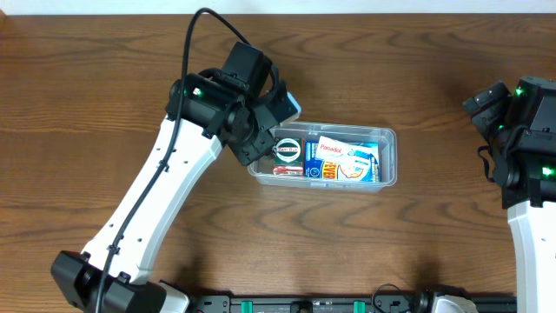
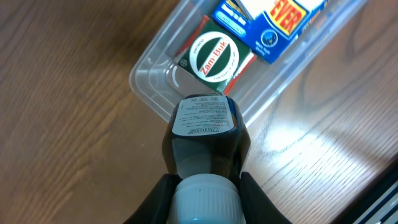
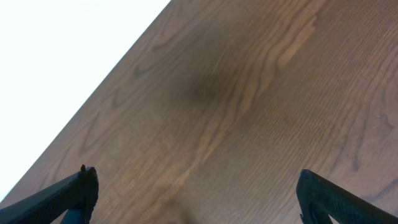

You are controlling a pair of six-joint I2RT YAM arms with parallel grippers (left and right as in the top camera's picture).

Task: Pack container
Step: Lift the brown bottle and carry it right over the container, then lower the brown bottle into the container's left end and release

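The container point(image 1: 391, 136), a clear shallow tub, lies mid-table with several small medicine boxes in it, among them a Zam-Buk box point(image 2: 214, 56) and a blue box point(image 2: 273, 25). My left gripper point(image 2: 204, 188) is shut on the white ribbed cap point(image 2: 202, 202) of a dark bottle point(image 2: 204, 118) with a white label. The bottle's far end hangs over the rim of the container point(image 2: 140, 81) at its near corner. In the overhead view the left gripper point(image 1: 268, 143) is at the tub's left end. My right gripper point(image 3: 199, 193) is open over bare wood, nothing between its fingers.
The right arm point(image 1: 521, 130) stays at the table's right edge, well away from the tub. The left arm point(image 1: 156, 200) slants across the front left of the wooden table point(image 1: 87, 104). A pale wall edge point(image 3: 62, 50) shows beyond the table.
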